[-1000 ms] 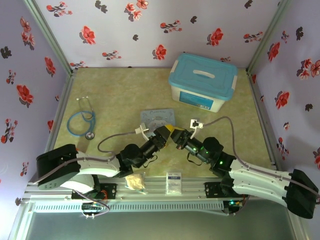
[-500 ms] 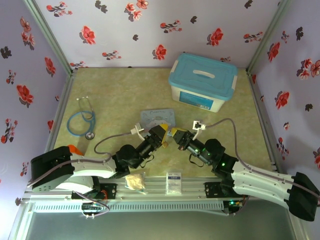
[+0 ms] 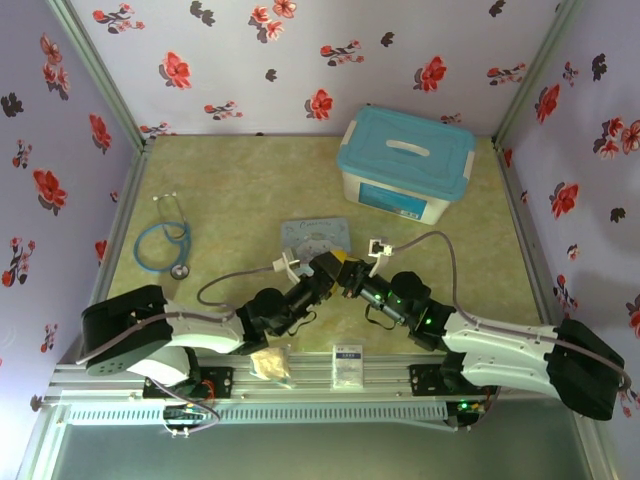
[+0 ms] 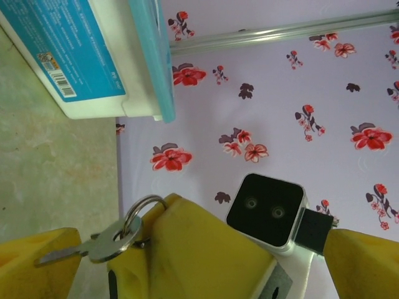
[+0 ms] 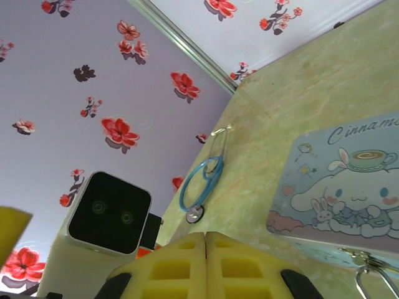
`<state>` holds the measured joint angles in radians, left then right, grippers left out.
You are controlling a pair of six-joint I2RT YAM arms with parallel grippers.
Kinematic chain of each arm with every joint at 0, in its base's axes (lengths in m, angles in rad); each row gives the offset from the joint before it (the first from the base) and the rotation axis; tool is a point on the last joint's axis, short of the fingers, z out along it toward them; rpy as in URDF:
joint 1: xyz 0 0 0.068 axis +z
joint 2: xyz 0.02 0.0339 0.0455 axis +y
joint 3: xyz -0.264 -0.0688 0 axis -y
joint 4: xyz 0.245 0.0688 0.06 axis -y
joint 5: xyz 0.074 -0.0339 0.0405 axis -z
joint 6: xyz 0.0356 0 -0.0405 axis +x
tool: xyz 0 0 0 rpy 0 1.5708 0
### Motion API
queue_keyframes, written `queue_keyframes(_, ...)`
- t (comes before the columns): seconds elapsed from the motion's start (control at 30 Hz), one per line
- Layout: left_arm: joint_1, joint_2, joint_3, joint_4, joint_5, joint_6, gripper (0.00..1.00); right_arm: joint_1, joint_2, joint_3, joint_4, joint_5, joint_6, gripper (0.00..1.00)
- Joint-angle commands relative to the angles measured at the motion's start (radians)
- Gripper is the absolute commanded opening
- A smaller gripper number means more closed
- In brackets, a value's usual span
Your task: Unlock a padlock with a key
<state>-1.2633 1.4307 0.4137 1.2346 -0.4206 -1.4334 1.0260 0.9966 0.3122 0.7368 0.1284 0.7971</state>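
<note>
Key: tiny thin silver-grey metal key (image 4: 87,249), prob light, stiff, slippery; we pinch flat head.
L gripper (image 3: 327,266): spread wide.
R gripper (image 5: 206,240): pressed together.

High rear overhead view; two low, close wrist views face to face above the table (image 3: 230,190).

Two robot arms, the left arm (image 3: 200,330) and the right arm (image 3: 500,340); two grippers, the left gripper (image 3: 333,264) and the right gripper (image 3: 351,277); two wrist cameras, the right arm's camera (image 4: 267,208) and the left arm's camera (image 5: 109,212); one white storage box (image 3: 395,200) with one teal lid (image 3: 405,145); one blue stethoscope (image 3: 179,269); one pale blue cartoon tin (image 5: 340,180); one small grey key (image 4: 93,247) on one metal ring (image 4: 131,208); one white card (image 3: 347,365); one crumpled beige wad (image 3: 268,363).
</note>
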Motion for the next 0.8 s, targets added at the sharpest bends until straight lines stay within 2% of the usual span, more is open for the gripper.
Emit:
queue_keyframes(0.0,-0.001,-0.081,-0.035,0.052,-0.059,0.047,0.98,0.021,-0.017,-0.006,0.053,0.017,0.010,0.00)
queue_keyframes(0.1,0.005,-0.134,-0.053,0.033,-0.076,0.084,0.93,0.039,-0.035,-0.017,0.027,0.045,0.010,0.00)
queue_keyframes(0.2,0.005,-0.163,-0.062,-0.003,-0.086,0.094,0.92,0.049,-0.033,-0.019,0.016,0.046,0.015,0.00)
queue_keyframes(0.47,0.009,-0.144,-0.071,0.013,-0.093,0.076,0.86,0.060,-0.008,-0.012,0.029,0.037,0.014,0.00)
queue_keyframes(0.77,0.011,-0.163,-0.085,-0.043,-0.116,0.073,0.72,0.065,-0.053,-0.019,-0.018,0.061,0.009,0.00)
